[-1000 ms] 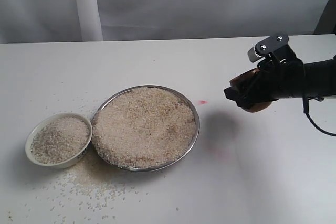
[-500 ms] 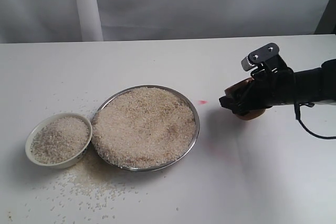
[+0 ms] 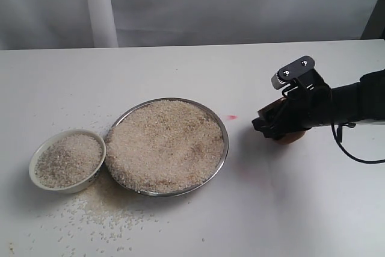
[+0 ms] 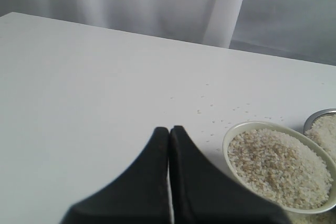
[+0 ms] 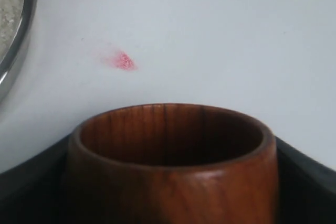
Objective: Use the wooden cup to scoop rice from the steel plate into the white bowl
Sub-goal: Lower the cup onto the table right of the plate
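Now, wooden cup [image 5: 168, 161]: clamped in the right gripper [image 3: 281, 121], right of the steel plate [image 3: 224, 142], apart from it.
Right gripper: jaws spread wide around the cup.
Steel plate: heaped with rice [image 3: 165, 142].
White bowl [image 3: 63, 188]: against the plate's left rim, rice-filled.
Left gripper [image 4: 169, 135]: jaws pressed together, holding nothing.
Red mark [image 3: 232, 117]: between plate and cup.

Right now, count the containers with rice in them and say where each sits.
2: the white bowl at the exterior view's left; the steel plate just right of it. The wooden cup's visible inside shows none.
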